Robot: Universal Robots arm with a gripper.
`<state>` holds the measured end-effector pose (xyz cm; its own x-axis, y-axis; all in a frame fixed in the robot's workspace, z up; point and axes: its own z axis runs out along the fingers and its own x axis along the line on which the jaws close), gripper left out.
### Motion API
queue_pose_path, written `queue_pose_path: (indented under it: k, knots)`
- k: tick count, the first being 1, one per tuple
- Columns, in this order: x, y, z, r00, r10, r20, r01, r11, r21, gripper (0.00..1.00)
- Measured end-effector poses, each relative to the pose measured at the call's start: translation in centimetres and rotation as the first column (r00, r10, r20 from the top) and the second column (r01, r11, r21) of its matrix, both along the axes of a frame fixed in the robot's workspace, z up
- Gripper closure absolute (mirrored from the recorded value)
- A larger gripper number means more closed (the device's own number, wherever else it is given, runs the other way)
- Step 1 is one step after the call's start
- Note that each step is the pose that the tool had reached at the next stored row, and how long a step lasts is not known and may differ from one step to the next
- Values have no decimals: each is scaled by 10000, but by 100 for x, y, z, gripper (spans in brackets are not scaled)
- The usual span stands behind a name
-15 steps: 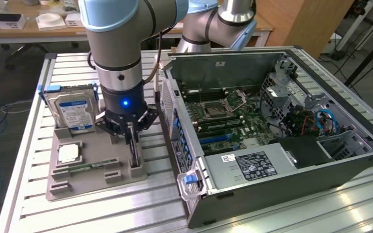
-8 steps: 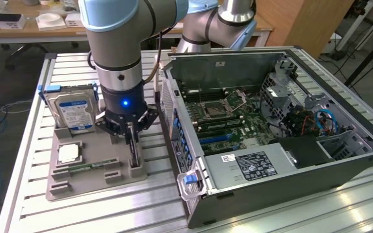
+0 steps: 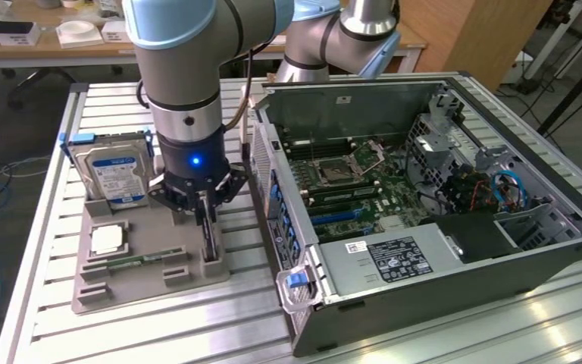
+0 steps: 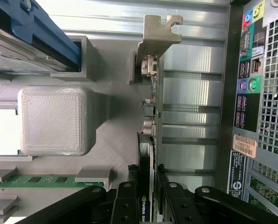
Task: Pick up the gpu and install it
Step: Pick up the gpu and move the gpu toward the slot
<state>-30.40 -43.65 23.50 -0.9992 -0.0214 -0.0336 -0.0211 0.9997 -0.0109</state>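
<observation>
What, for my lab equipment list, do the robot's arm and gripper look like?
The arm is built of thick silver-grey tubes with light blue joint caps. Its wrist end is black and carries a small glowing blue light. The gripper is black, with jointed link fingers fastened by round screws.

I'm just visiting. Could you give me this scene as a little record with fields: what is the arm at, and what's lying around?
Arm: the gripper is down at the graphics card
Card: standing on edge in the gray tray, not yet in the computer
Also in tray: hard drive, processor chip, memory stick
Computer: open computer case beside the tray, on the exterior view's right
</observation>
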Motion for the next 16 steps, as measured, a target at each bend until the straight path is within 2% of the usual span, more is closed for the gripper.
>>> queue_pose_path:
  k: [5, 16]
  knots:
    - [0, 0, 42, 10000, 0, -3, 0, 10000, -2, 74]
    - [-1, 0, 245, 10000, 0, -3, 0, 10000, -1, 74]
